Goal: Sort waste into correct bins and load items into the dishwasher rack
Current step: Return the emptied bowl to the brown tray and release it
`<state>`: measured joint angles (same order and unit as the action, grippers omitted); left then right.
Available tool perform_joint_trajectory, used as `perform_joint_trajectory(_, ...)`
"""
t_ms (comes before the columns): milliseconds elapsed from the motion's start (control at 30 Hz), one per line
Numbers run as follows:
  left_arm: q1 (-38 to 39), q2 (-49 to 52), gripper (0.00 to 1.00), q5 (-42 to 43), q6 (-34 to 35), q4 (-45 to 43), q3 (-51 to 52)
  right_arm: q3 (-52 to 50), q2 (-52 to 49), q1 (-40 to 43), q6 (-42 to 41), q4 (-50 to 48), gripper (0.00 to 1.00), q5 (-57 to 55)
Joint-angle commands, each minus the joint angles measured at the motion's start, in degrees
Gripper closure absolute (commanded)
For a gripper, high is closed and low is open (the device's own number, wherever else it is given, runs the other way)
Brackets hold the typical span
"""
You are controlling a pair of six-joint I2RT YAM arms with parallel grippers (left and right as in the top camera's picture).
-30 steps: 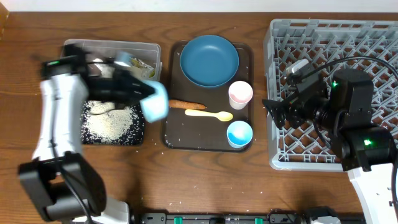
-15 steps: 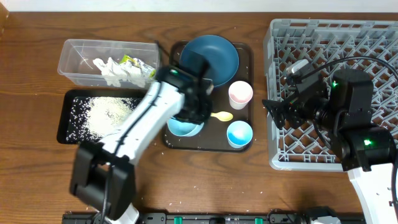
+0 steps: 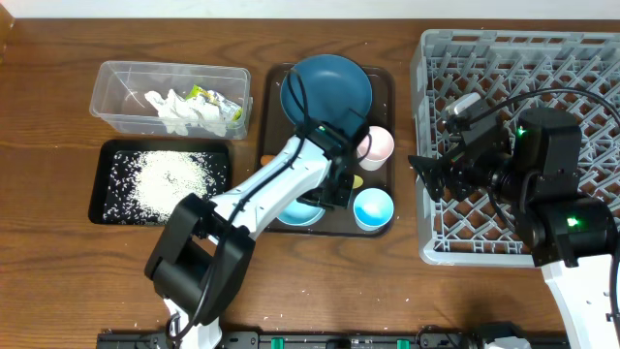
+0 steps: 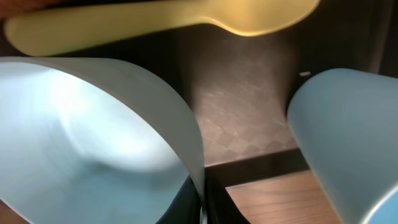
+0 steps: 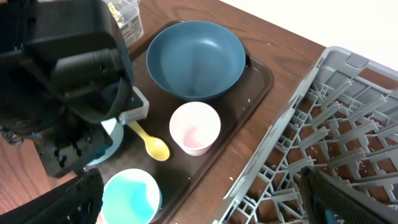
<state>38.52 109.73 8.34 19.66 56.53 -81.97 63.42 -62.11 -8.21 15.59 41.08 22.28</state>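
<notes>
My left gripper (image 4: 202, 210) is clamped on the rim of the light-blue bowl (image 4: 81, 137) at the brown tray's (image 4: 242, 124) front edge. The spoon (image 4: 155, 22) lies just behind and the small blue bowl (image 4: 348, 137) crowds in beside. My right gripper (image 5: 199, 193) hangs spread over the rack (image 5: 348, 124).

One dark blue plate (image 3: 326, 92) far, one light blue bowl (image 3: 300, 213) near left, one small blue bowl (image 3: 373, 207) near right, one pinkish cup (image 3: 380, 143), one yellow spoon (image 5: 149, 142), one brown tray (image 3: 273, 116), one clear tub (image 3: 111, 111), one black tray (image 3: 97, 215), one grey rack (image 3: 436, 58)
</notes>
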Motion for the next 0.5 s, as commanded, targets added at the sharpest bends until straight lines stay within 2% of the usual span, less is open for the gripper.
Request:
perform_joint_trajectory(0, 0.57, -0.09, 0.86, -1.33, 1.68, 0.04, 0.39, 1.31, 0.07, 0.72, -0.57, 0.07, 0.02, 0.26)
perform_joint_trajectory(67, 0.37, -0.09, 0.73, -1.36, 1.66, -0.02, 0.39, 1.31, 0.07, 0.72, -0.57, 0.11, 0.02, 0.26)
perform_joint_trajectory(467, -8.35, -2.08, 0.50, -1.60, 2.14, 3.61, -9.09, 1.31, 0.07, 0.74, -0.57, 0.07, 0.01, 0.26)
